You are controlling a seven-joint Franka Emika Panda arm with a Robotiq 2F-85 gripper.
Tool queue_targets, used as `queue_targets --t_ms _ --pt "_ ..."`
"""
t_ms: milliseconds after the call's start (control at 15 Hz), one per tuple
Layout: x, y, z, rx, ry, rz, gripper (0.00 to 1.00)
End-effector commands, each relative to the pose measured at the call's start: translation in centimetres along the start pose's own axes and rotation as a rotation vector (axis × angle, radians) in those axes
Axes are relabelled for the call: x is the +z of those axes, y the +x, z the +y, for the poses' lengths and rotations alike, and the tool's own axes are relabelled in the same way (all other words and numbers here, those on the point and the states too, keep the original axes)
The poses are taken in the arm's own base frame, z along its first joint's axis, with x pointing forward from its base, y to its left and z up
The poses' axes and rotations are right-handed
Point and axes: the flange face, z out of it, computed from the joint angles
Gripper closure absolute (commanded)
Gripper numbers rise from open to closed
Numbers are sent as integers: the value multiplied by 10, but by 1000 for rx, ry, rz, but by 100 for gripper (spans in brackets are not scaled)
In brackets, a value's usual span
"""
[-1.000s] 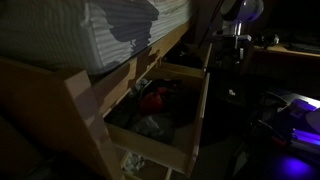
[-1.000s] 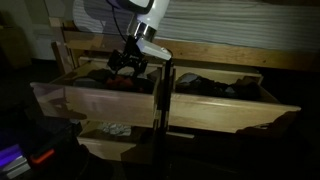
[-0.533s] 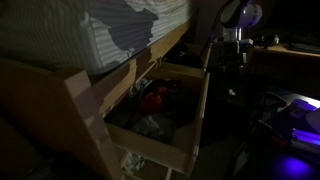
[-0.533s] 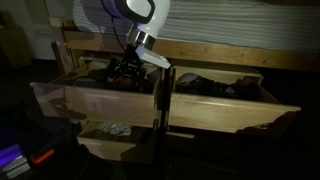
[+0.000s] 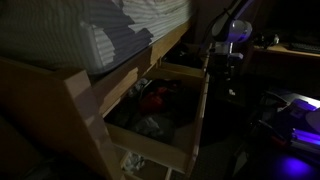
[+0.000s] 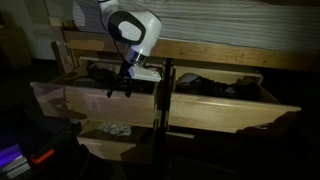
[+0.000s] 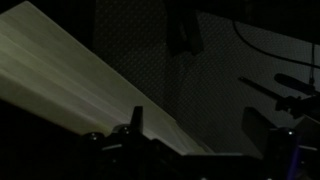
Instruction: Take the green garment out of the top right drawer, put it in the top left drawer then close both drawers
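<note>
Gripper (image 6: pixel 117 88) jaws apart, empty, just in front of left drawer (image 6: pixel 95 100); green garment not discernible, likely light and floppy, so pinch a bunched fold.

both drawers (image 6: pixel 165 105) side by side, pulled out; lower drawer (image 6: pixel 110 140) beneath, hand (image 6: pixel 120 85) just in front of one

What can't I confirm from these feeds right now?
- Green garment: not identifiable; the contents of the top left drawer and top right drawer are dark shapes, partly hidden by the fronts.
- Gripper: its fingertips stand out dark against the pale drawer front.
- Wrist view: dark and partly filled by a pale wood panel.
</note>
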Motion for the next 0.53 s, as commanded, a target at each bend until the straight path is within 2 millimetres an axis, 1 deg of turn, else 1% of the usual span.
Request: queue_targets --t_ms 0,67,200,267,333,467 --pt "6 1 4 2 6 -1 0" --pt "10 1 6 2 10 -1 0" --pt "10 1 9 3 7 0 0" --pt "13 -1 11 2 12 -9 0" --pt "22 -4 15 7 16 3 0" --pt "50 -10 23 36 66 29 0"
